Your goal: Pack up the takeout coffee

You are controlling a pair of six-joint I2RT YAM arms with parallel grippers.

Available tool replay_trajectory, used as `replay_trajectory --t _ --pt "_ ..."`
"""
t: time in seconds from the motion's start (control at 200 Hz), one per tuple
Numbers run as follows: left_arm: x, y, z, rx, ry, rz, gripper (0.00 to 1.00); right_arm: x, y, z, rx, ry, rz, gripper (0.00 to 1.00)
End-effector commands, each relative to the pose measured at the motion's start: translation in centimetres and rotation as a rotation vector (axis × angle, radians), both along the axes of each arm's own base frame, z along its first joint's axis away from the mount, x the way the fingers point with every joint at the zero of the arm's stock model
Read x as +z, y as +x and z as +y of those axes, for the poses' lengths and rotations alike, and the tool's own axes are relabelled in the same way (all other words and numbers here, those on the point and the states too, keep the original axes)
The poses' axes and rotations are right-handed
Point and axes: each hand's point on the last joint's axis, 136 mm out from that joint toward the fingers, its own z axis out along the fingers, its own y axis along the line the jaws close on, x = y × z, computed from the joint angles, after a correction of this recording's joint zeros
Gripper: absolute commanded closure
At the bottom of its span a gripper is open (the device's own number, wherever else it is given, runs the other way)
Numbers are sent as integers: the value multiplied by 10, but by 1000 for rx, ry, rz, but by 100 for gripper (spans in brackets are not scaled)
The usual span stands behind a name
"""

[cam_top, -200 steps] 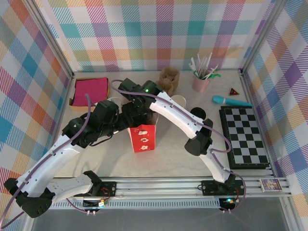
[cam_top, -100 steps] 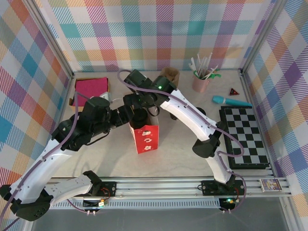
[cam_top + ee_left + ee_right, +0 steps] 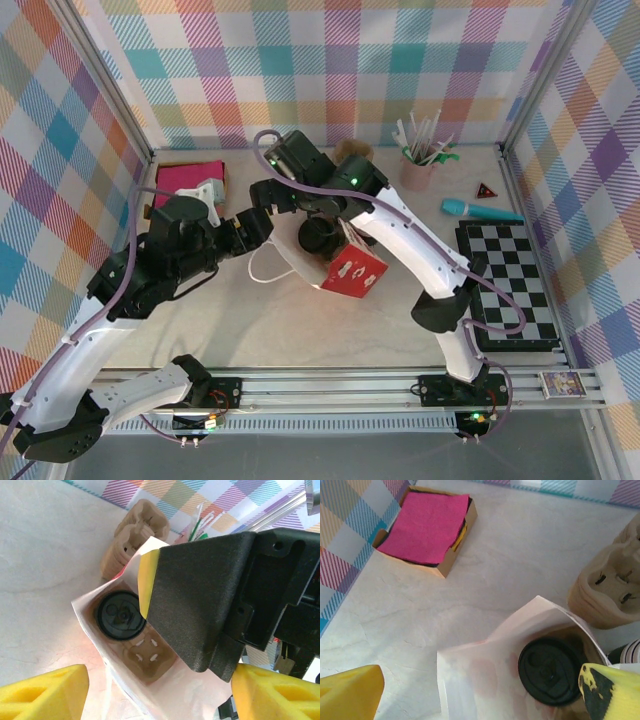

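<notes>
the coffee cup (image 3: 318,237) is sitting, lid on, inside a paper bag (image 3: 352,272) that is leaning sideways. the left gripper (image 3: 160,692) and right gripper (image 3: 481,692) are hovering at its mouth, fingers spread wide.

Pale marble-look table (image 3: 330,330) — pastel plaid walls (image 3: 330,70) on three sides.

Top view high, angled down over whole table (image 3: 260,325), wrist views close, both sharing the open bag (image 3: 480,675)

red bag (image 3: 357,272), white inside; black coffee lid (image 3: 318,237); pink cloth (image 3: 188,178); black-white chequered board (image 3: 505,285); pastel plaid walls (image 3: 330,60)
</notes>
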Motion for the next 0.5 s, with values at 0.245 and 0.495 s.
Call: replay_trajectory --t 0.245,0.495 --pt "-18 6 27 116 129 36 26 44 -6 -23 25 143 -33 1" --pt "-32 8 24 111 146 75 26 37 -4 -13 40 186 14 0"
